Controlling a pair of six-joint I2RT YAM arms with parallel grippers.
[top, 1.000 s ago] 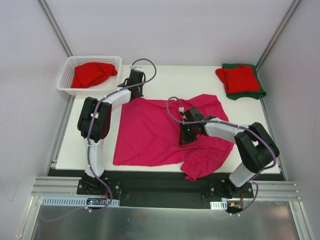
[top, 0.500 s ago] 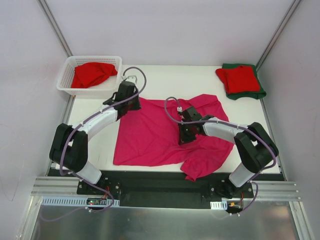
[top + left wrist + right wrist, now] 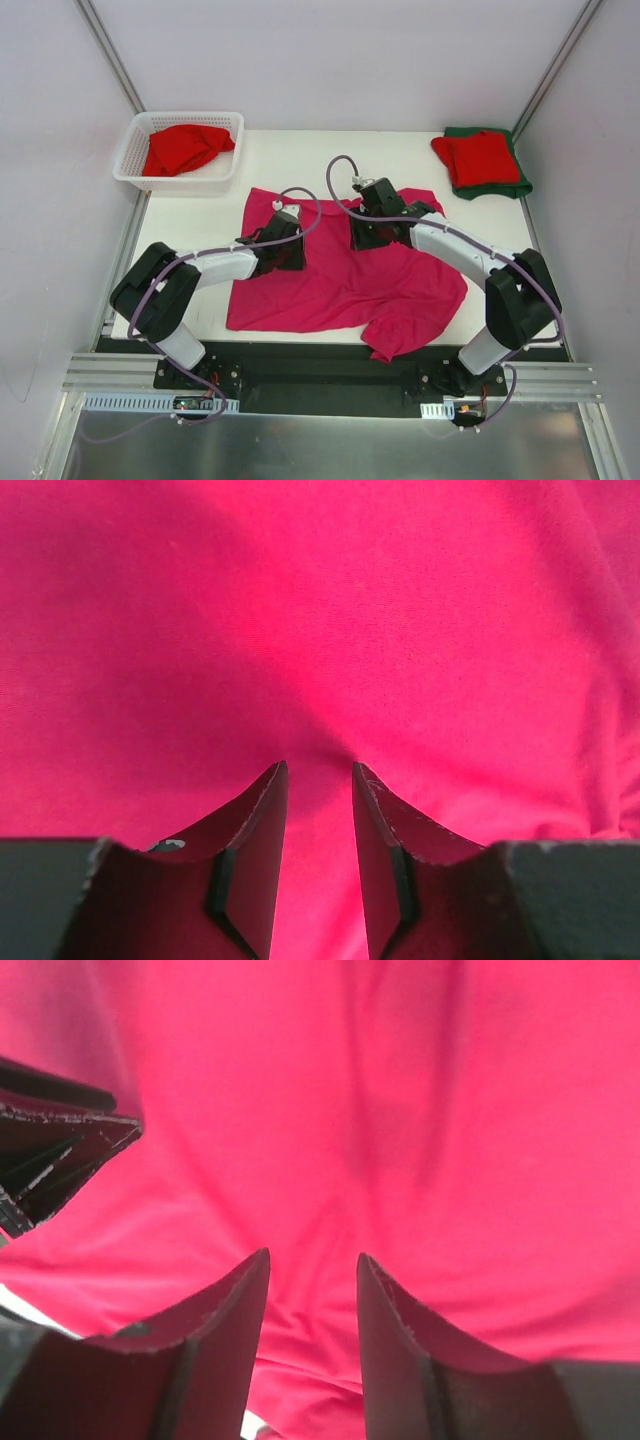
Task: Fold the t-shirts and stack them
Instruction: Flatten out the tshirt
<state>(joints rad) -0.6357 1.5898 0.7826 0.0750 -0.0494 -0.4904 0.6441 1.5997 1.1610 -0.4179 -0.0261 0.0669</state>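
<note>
A bright magenta-pink t-shirt (image 3: 330,290) lies spread over the middle of the table, with a rumpled sleeve hanging over the near edge (image 3: 392,340). My left gripper (image 3: 290,250) (image 3: 318,768) hovers low over its left half, jaws parted, with only flat cloth showing between them. My right gripper (image 3: 365,228) (image 3: 312,1255) stands over the shirt's upper middle, jaws also parted above wrinkled cloth. In the right wrist view the left gripper (image 3: 60,1150) shows at the left edge. A folded red t-shirt (image 3: 478,157) rests on a folded dark green t-shirt (image 3: 500,188) at the back right.
A white lattice basket (image 3: 135,150) stands at the back left corner with a crumpled red t-shirt (image 3: 185,147) in it. White table (image 3: 330,155) shows behind the magenta shirt and along its left side. Grey walls close in both sides.
My left arm swung from beside the basket down onto the shirt's left half. My right gripper moved a little toward the back. Both grippers went from shut to parted.
</note>
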